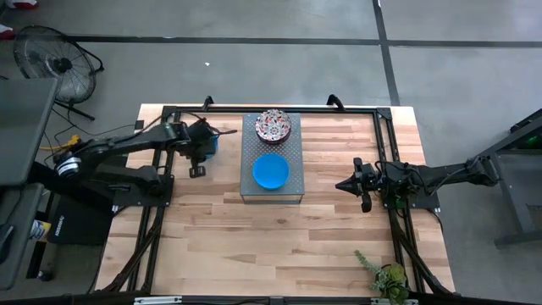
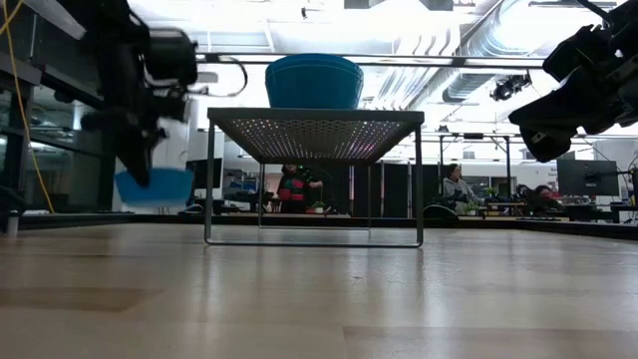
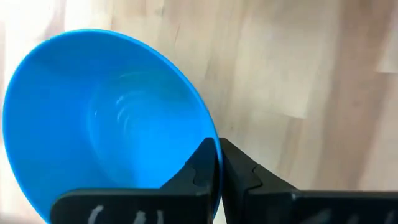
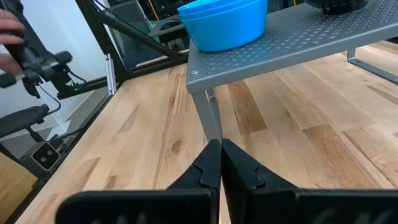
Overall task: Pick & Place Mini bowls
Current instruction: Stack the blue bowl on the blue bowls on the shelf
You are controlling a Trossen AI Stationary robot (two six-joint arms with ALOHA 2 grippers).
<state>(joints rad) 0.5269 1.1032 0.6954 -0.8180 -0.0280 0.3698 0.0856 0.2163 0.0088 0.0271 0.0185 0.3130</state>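
Note:
A bright blue mini bowl (image 3: 106,124) hangs in my left gripper (image 3: 217,146), which is shut on its rim, left of the grey perforated stand (image 1: 292,191). In the low view this bowl (image 2: 155,186) is off the wood. On the stand's top rest stacked blue mini bowls (image 1: 271,171) near the front and red-and-dark patterned mini bowls (image 1: 273,124) at the back. My right gripper (image 1: 349,184) waits shut, right of the stand, touching nothing. My left gripper pinches the blue bowl's rim (image 3: 216,163) between its two fingers, one finger (image 3: 199,171) inside the bowl and the other (image 3: 242,171) outside. The fingers come steeply from above. The bowl hangs below them, mouth up, clear of the table.
The stand stands on thin legs (image 2: 209,179) over the table's middle, with open room beneath it. A small green plant (image 1: 385,275) sits at the near right corner. Black frame rails (image 1: 254,110) run along the table's far and side edges. Bare wood lies toward the near edge.

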